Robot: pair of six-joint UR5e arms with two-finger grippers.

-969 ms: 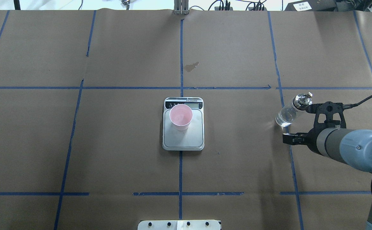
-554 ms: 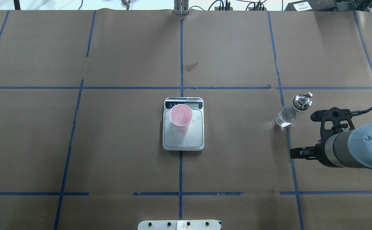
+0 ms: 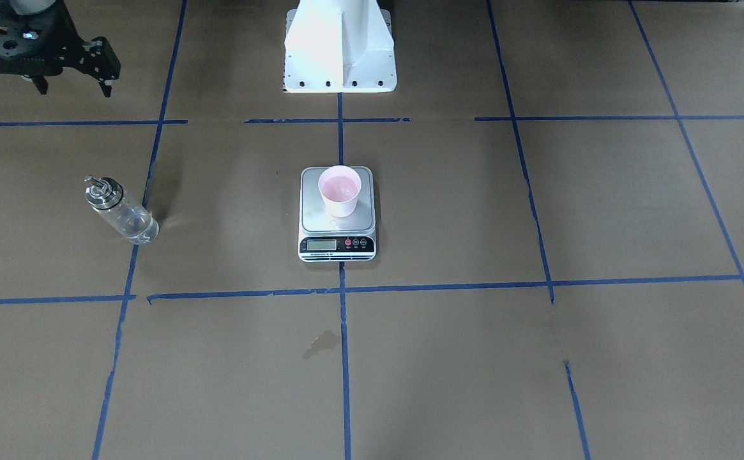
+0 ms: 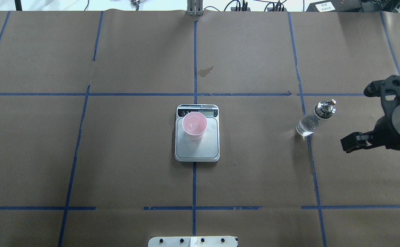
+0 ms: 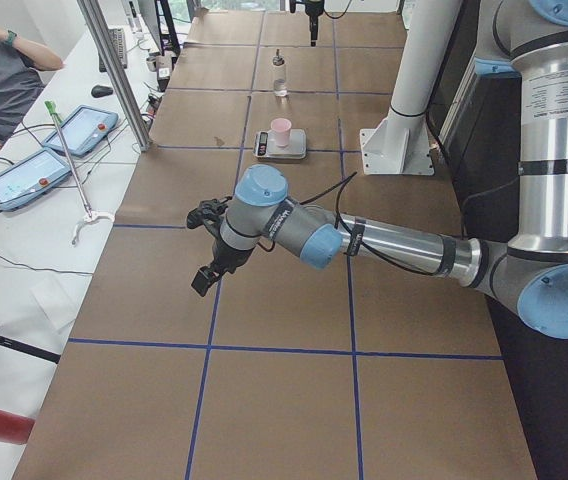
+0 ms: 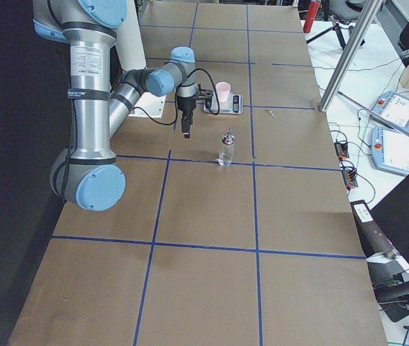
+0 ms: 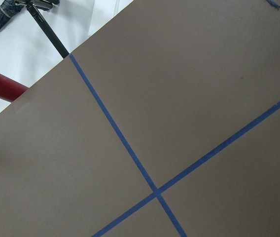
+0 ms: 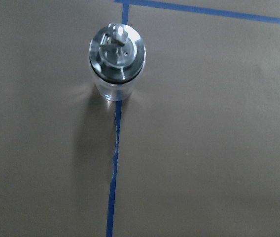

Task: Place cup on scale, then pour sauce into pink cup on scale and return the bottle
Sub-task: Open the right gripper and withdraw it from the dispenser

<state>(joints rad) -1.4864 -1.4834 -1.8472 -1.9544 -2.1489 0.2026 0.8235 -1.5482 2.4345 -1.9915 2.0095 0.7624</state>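
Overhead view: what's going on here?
The cup sits on the scale. The bottle stands upright on the table to the robot's right, with nothing holding it. The right tool is open and empty, beside the bottle and clear of it. The left tool hangs over the table's left end; it is open.

Glossy clear glass bottle (image 4: 307, 124), shiny metal cap (image 4: 325, 107); matt brown paper (image 4: 134, 61).
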